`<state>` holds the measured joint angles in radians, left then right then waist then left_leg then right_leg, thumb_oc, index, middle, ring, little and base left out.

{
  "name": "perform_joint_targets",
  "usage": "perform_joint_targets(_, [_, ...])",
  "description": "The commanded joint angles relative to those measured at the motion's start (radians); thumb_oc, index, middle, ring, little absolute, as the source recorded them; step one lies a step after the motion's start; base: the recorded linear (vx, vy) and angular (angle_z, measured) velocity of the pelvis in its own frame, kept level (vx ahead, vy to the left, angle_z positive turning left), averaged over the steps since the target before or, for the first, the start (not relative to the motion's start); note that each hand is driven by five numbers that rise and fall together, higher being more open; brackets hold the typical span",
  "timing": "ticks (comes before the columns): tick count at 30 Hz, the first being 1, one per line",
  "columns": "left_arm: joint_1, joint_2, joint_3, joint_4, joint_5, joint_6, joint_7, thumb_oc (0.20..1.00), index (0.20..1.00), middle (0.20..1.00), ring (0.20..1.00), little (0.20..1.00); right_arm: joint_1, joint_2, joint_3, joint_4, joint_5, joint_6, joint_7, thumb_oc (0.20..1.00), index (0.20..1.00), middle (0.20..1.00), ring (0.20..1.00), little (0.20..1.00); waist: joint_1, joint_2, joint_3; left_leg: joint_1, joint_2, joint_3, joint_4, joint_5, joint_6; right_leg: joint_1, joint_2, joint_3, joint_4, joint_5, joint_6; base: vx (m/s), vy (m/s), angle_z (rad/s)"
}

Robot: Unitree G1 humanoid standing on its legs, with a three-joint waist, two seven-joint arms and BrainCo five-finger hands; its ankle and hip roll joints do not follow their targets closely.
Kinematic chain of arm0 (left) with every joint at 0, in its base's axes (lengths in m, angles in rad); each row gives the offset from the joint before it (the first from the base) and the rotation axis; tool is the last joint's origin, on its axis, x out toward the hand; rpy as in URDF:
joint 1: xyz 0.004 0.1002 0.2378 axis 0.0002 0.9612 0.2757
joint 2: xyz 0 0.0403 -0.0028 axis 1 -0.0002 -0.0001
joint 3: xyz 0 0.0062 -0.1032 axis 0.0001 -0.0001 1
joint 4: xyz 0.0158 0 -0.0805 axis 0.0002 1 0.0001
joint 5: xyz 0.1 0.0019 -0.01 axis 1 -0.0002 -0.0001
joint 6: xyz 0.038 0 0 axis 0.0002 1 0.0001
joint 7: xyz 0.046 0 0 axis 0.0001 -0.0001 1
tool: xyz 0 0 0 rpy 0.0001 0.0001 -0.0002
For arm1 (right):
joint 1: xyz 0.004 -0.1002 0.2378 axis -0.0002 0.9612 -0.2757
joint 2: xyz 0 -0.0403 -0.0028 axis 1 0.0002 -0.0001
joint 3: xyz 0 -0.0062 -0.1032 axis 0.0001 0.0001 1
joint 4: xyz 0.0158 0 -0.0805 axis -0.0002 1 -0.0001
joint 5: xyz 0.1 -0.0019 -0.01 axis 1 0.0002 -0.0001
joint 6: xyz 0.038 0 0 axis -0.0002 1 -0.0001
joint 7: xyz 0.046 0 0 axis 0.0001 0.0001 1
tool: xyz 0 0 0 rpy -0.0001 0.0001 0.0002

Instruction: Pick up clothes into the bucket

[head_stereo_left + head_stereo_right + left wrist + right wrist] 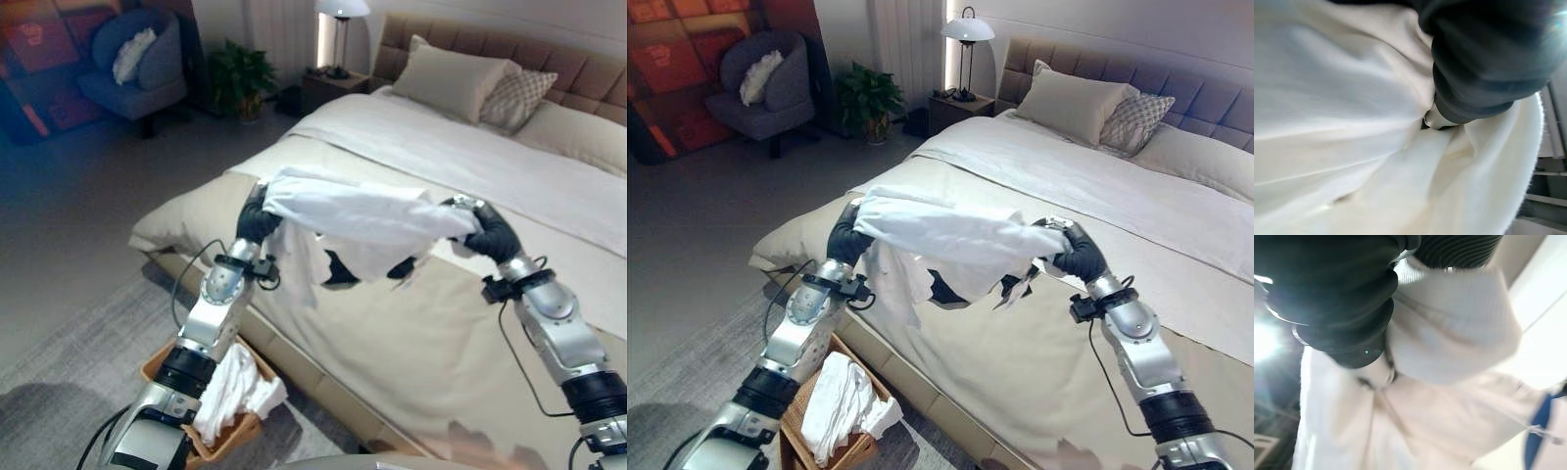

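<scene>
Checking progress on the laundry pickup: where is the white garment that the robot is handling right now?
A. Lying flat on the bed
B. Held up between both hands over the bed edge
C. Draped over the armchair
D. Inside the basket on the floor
B: the white garment hangs stretched between the left hand and the right hand, lifted above the bed; the basket below holds other white cloth.

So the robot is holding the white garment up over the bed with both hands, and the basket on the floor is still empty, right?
Not quite. The basket already holds white clothes, as the right eye view shows. The rest stands: the left robot hand and right robot hand hold the white garment over the bed.
</scene>
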<state>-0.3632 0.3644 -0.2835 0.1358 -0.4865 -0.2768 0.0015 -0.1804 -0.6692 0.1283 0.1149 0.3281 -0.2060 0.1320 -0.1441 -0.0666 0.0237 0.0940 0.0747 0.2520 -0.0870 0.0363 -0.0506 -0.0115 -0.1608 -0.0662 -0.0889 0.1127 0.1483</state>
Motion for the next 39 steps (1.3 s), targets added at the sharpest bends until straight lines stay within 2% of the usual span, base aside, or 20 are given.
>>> perform_joint_targets(1, [-0.034, -0.009, 0.048, -0.042, -0.029, -0.078, 0.011, 0.2, 0.2, 0.2, 0.2, 0.2, -0.052, 0.042, 0.019, 0.027, -0.074, -0.024, -0.039, 1.0, 1.0, 1.0, 1.0, 1.0, 0.034, -0.035, -0.045, -0.04, 0.001, -0.07, 0.094, -0.037, -0.014, -0.031, -0.032, -0.006, 0.085, 0.053, 0.052, 0.0, 0.006, 0.04])
perform_joint_targets(6, [-0.028, -0.013, 0.087, -0.036, -0.004, -0.08, 0.054, 0.2, 0.2, 0.2, 0.2, 0.2, -0.06, 0.109, 0.07, 0.176, -0.215, 0.005, -0.091, 1.0, 1.0, 1.0, 1.0, 1.0, 0.042, -0.034, -0.04, -0.042, 0.001, -0.073, 0.094, -0.037, -0.012, -0.029, -0.032, -0.008, 0.084, 0.05, 0.051, 0.0, 0.001, 0.02])
perform_joint_targets(16, [-0.035, 0.01, 0.197, -0.037, 0.026, -0.114, 0.144, 0.2, 0.2, 0.2, 0.2, 0.2, -0.042, 0.138, 0.075, 0.318, -0.281, 0.018, -0.135, 1.0, 1.0, 1.0, 1.0, 1.0, 0.045, -0.03, -0.031, -0.041, 0.001, -0.077, 0.092, -0.037, -0.013, -0.028, -0.033, -0.011, 0.084, 0.049, 0.052, 0.0, 0.001, 0.0])
perform_joint_targets(19, [-0.03, 0.04, 0.232, -0.023, 0.086, -0.116, 0.177, 0.2, 0.2, 0.2, 0.2, 0.2, -0.018, 0.144, 0.057, 0.318, -0.272, 0.011, -0.141, 1.0, 1.0, 1.0, 1.0, 1.0, 0.045, -0.027, -0.028, -0.041, 0.0, -0.077, 0.093, -0.039, -0.013, -0.029, -0.033, -0.011, 0.086, 0.046, 0.052, 0.0, 0.0, 0.0])
perform_joint_targets(20, [-0.023, 0.061, 0.247, -0.005, 0.153, -0.11, 0.206, 0.2, 0.2, 0.2, 0.2, 0.2, 0.003, 0.146, 0.046, 0.307, -0.26, 0.005, -0.14, 1.0, 1.0, 1.0, 1.0, 1.0, 0.044, -0.026, -0.025, -0.041, -0.001, -0.078, 0.096, -0.041, -0.014, -0.029, -0.033, -0.01, 0.088, 0.044, 0.052, 0.0, 0.0, 0.0])
perform_joint_targets(28, [0.046, 0.095, 0.293, 0.057, 0.318, -0.104, 0.286, 0.2, 0.2, 0.2, 0.2, 0.2, 0.057, 0.149, -0.005, 0.214, -0.221, -0.029, -0.153, 1.0, 1.0, 1.0, 1.0, 1.0, 0.042, -0.023, 0.016, -0.072, -0.003, -0.078, 0.13, -0.051, -0.012, -0.052, -0.039, -0.006, 0.105, 0.04, 0.054, -0.02, 0.006, 0.0])
perform_joint_targets(30, [0.08, 0.096, 0.316, 0.079, 0.363, -0.11, 0.325, 0.2, 0.2, 0.2, 0.2, 0.2, 0.065, 0.147, -0.027, 0.158, -0.223, -0.056, -0.176, 1.0, 1.0, 1.0, 1.0, 1.0, 0.042, -0.024, 0.062, -0.113, -0.005, -0.081, 0.165, -0.056, -0.008, -0.087, -0.043, 0.0, 0.129, 0.038, 0.053, -0.13, 0.024, -0.01])
perform_joint_targets(32, [0.084, 0.094, 0.319, 0.086, 0.376, -0.113, 0.347, 0.2, 0.2, 0.2, 0.2, 0.2, 0.067, 0.149, -0.033, 0.14, -0.221, -0.066, -0.186, 1.0, 1.0, 1.0, 1.0, 1.0, 0.043, -0.025, 0.082, -0.141, -0.006, -0.085, 0.188, -0.06, -0.005, -0.111, -0.046, 0.002, 0.15, 0.033, 0.051, -0.18, 0.033, -0.01])
perform_joint_targets(33, [0.098, 0.086, 0.332, 0.091, 0.369, -0.125, 0.37, 0.2, 0.2, 0.2, 0.2, 0.2, 0.071, 0.149, -0.046, 0.097, -0.219, -0.084, -0.204, 1.0, 1.0, 1.0, 1.0, 1.0, 0.044, -0.024, 0.133, -0.183, -0.008, -0.094, 0.218, -0.06, 0.0, -0.154, -0.049, 0.003, 0.193, 0.025, 0.044, -0.22, 0.043, 0.02])
perform_joint_targets(34, [0.097, 0.086, 0.332, 0.092, 0.37, -0.126, 0.37, 0.2, 0.2, 0.2, 0.2, 0.2, 0.071, 0.148, -0.047, 0.097, -0.219, -0.084, -0.204, 1.0, 1.0, 1.0, 1.0, 1.0, 0.043, -0.023, 0.132, -0.188, -0.008, -0.095, 0.222, -0.061, 0.001, -0.158, -0.049, 0.003, 0.198, 0.023, 0.044, -0.31, 0.069, 0.15])
perform_joint_targets(35, [0.09, 0.082, 0.338, 0.092, 0.373, -0.14, 0.402, 0.2, 0.2, 0.2, 0.2, 0.2, 0.071, 0.152, -0.055, 0.062, -0.204, -0.1, -0.217, 1.0, 1.0, 1.0, 1.0, 1.0, 0.043, -0.024, 0.184, -0.24, -0.008, -0.108, 0.258, -0.061, 0.006, -0.214, -0.054, 0.005, 0.249, 0.014, 0.035, -0.24, 0.047, 0.15])
perform_joint_targets(36, [0.084, 0.081, 0.34, 0.095, 0.374, -0.147, 0.417, 0.2, 0.2, 0.2, 0.2, 0.2, 0.068, 0.154, -0.056, 0.05, -0.194, -0.109, -0.219, 1.0, 1.0, 1.0, 1.0, 1.0, 0.044, -0.025, 0.208, -0.27, -0.008, -0.113, 0.28, -0.06, 0.007, -0.242, -0.059, 0.004, 0.269, 0.012, 0.031, -0.24, 0.047, 0.15])
perform_joint_targets(37, [0.082, 0.081, 0.339, 0.096, 0.374, -0.147, 0.418, 0.2, 0.2, 0.2, 0.2, 0.2, 0.067, 0.154, -0.057, 0.05, -0.193, -0.109, -0.219, 1.0, 1.0, 1.0, 1.0, 1.0, 0.044, -0.024, 0.207, -0.277, -0.007, -0.114, 0.286, -0.062, 0.007, -0.248, -0.06, 0.004, 0.273, 0.011, 0.031, -0.21, 0.028, 0.14])
perform_joint_targets(38, [0.077, 0.081, 0.35, 0.102, 0.37, -0.158, 0.444, 0.2, 0.2, 0.2, 0.2, 0.2, 0.065, 0.155, -0.059, 0.043, -0.178, -0.121, -0.225, 1.0, 1.0, 1.0, 1.0, 1.0, 0.047, -0.028, 0.247, -0.338, -0.006, -0.121, 0.328, -0.06, 0.009, -0.3, -0.068, 0.002, 0.306, 0.012, 0.027, -0.14, 0.016, 0.2])
perform_joint_targets(39, [0.076, 0.081, 0.35, 0.103, 0.37, -0.158, 0.445, 0.2, 0.2, 0.2, 0.2, 0.2, 0.063, 0.155, -0.059, 0.044, -0.178, -0.122, -0.225, 1.0, 1.0, 1.0, 1.0, 1.0, 0.045, -0.028, 0.242, -0.35, -0.006, -0.123, 0.336, -0.063, 0.009, -0.309, -0.068, 0.002, 0.312, 0.01, 0.027, -0.24, 0.022, 0.22])
